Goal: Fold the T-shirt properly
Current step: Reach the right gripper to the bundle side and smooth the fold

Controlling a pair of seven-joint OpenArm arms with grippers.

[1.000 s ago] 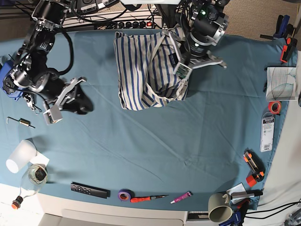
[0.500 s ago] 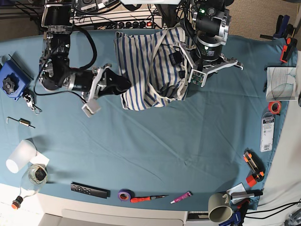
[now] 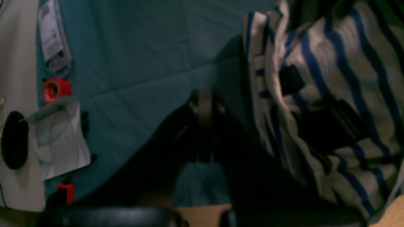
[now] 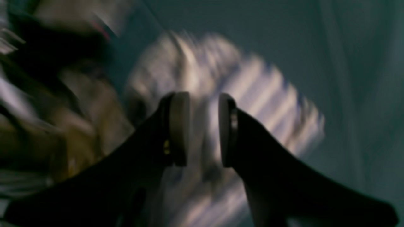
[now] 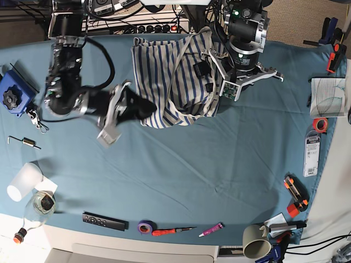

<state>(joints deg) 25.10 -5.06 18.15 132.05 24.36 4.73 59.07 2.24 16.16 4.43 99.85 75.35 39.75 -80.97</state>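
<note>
The T-shirt [image 5: 167,76] is white with blue stripes and lies bunched at the back middle of the teal table [image 5: 181,164]. My right gripper [image 5: 146,107] is at its front-left edge. In the right wrist view this gripper [image 4: 203,101] is open, its pads [image 4: 180,126] parted, and the blurred T-shirt [image 4: 258,94] lies behind the gap. The left arm [image 5: 244,46] stands over the shirt's right edge. In the left wrist view the left gripper [image 3: 205,96] is shut over the table cover, beside the T-shirt [image 3: 331,78] with its dark labels [image 3: 292,80].
To the right lie a paper [image 5: 328,97], red tape [image 5: 320,124], a package [image 5: 311,155] and orange clamps [image 5: 296,196]. A remote [image 5: 105,221], purple tape [image 5: 145,226], screwdriver [image 5: 173,230] and mug [image 5: 255,241] line the front edge. A blue block [image 5: 12,93] and cup [image 5: 22,181] sit left.
The right arm has swung from the table's left side in to the shirt's front-left edge, its jaws unchanged. The left arm shifted slightly right, then stayed still and shut.
</note>
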